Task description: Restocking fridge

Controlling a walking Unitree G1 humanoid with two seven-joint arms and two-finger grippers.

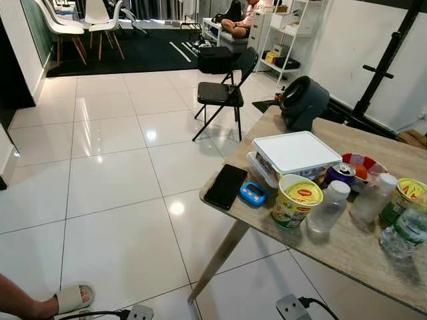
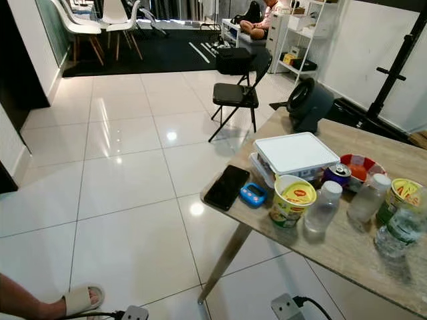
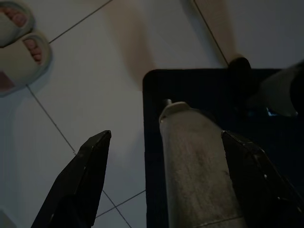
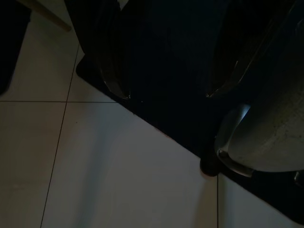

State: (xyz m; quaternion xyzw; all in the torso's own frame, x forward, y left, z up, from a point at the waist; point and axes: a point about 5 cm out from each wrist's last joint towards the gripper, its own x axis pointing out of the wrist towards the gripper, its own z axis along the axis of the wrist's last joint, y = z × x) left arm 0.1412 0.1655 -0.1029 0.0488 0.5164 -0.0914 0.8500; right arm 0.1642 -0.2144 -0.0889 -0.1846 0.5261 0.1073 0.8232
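Note:
A wooden table (image 1: pixel 347 250) stands at the right with groceries on it: a yellow noodle cup (image 1: pixel 295 200), a soda can (image 1: pixel 341 173), two clear plastic bottles (image 1: pixel 328 208) (image 1: pixel 372 197), a second noodle cup (image 1: pixel 404 200) and a water bottle (image 1: pixel 403 233). Behind them sits a white lidded container (image 1: pixel 295 152). Both arms hang low over the floor tiles. My left gripper (image 3: pixel 167 135) is open with nothing held. In the dark right wrist view my right gripper (image 4: pixel 167 95) is also open and holds nothing.
A black phone (image 1: pixel 225 186) and a small blue device (image 1: pixel 253 194) lie near the table's corner, with a black fan (image 1: pixel 302 101) at its far end. A black folding chair (image 1: pixel 223 92) stands beyond. A person's sandalled foot (image 1: pixel 70 298) is on the floor.

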